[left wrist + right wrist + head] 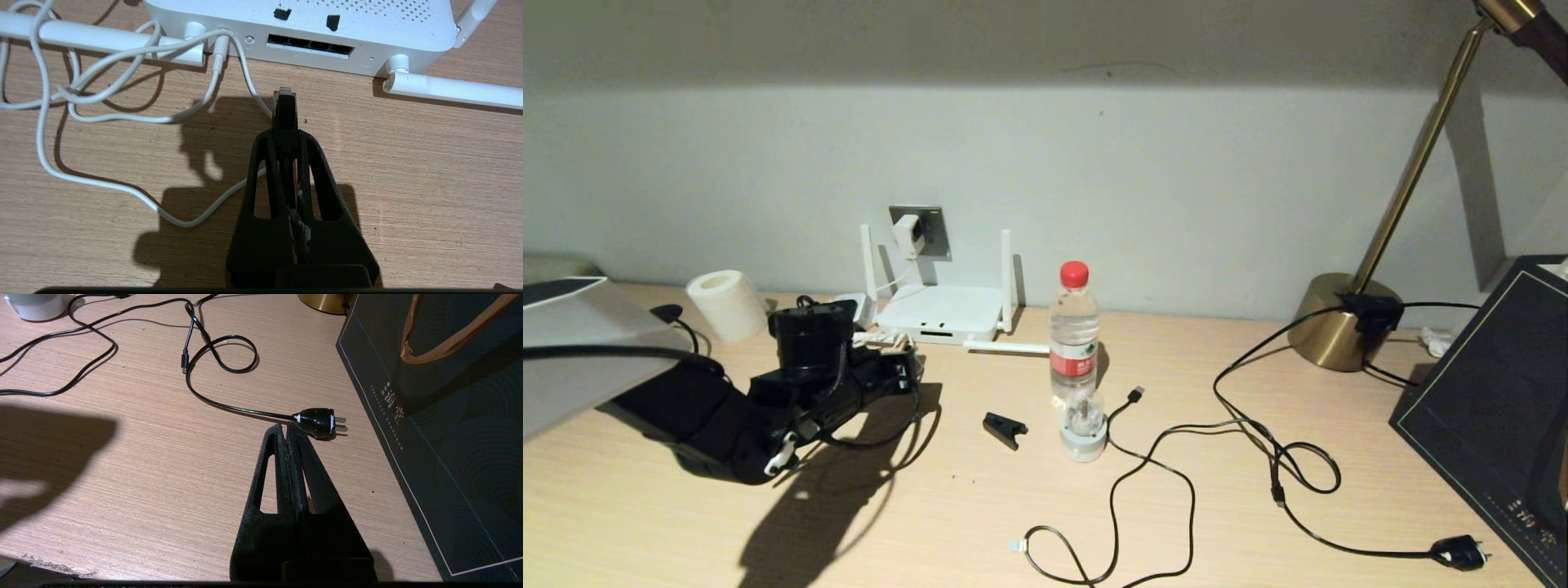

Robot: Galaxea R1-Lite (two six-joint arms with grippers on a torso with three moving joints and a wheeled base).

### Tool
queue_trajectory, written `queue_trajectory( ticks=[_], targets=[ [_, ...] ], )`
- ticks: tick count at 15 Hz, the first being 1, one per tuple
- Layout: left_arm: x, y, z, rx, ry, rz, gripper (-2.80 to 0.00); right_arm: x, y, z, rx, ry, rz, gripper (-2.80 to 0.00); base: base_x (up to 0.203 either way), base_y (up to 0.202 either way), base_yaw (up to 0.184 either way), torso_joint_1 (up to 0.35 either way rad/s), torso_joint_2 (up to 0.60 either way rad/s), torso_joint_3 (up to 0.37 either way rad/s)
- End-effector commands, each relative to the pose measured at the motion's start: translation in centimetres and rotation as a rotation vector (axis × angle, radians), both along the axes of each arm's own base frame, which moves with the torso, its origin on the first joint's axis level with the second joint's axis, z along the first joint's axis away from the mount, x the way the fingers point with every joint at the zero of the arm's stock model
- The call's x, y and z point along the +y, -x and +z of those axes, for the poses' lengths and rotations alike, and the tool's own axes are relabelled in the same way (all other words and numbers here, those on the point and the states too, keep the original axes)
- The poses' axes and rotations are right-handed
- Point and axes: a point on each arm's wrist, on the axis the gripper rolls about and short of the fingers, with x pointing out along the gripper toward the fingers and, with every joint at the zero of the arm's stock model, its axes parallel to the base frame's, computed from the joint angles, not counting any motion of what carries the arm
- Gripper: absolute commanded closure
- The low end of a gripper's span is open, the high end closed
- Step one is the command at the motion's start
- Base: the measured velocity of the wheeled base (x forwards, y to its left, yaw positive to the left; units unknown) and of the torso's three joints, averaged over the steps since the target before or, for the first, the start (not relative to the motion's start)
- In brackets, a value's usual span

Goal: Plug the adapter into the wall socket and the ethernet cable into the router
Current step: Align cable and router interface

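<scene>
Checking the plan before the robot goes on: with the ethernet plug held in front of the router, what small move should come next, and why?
Probably ease the left gripper forward and slightly sideways toward the port row. It is shut on the ethernet cable, whose clear plug points at the router but sits short of the ports. The adapter already sits in the wall socket.

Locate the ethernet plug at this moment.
In the left wrist view, the ethernet plug is pinched in the left pincer, just short of the router and its port row.
</scene>
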Motion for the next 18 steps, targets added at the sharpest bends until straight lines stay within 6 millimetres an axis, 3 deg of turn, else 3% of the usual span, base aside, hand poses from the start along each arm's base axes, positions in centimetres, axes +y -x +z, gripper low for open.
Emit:
queue_trajectory(
  ticks=[1, 18],
  targets=[
    [0.0, -0.1, 0.4, -0.018, -0.006, 0.0, 0.0, 0.0, 0.0, 0.0, 0.003, 0.001, 0.0, 0.0, 0.0, 0.0, 0.0, 0.0, 0.0, 0.0],
    [0.1, -2.6, -0.9, -0.023, -0.003, 0.008, 0.0, 0.0, 0.0, 0.0, 0.003, 0.001, 0.002, 0.0, 0.0, 0.0, 0.0, 0.0, 0.0, 0.0]
  ],
)
